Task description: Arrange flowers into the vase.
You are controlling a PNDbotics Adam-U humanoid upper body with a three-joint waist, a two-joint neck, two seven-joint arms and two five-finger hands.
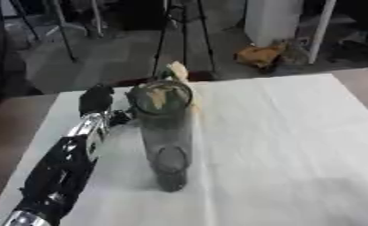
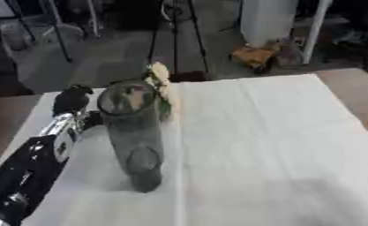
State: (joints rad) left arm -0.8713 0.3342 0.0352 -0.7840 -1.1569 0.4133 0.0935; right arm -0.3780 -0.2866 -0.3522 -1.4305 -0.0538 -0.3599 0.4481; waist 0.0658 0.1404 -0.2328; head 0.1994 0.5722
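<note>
A tall clear glass vase (image 1: 166, 132) stands upright on the white cloth, left of the middle. Behind its rim lies a pale yellow flower (image 1: 177, 70) with a bit of green at its stem (image 2: 164, 105); part of it shows through the glass. My left arm reaches in from the lower left, and my left hand (image 1: 96, 99) sits just left of the vase's upper part, close to the rim. Whether its fingers curl round anything is hidden. My right hand shows in neither view.
The white cloth (image 1: 294, 145) covers the brown table (image 1: 9, 123), with wide bare room to the right of the vase. Beyond the far edge are tripod legs (image 1: 183, 39), a white column (image 1: 272, 20) and an orange object (image 1: 257, 56) on the floor.
</note>
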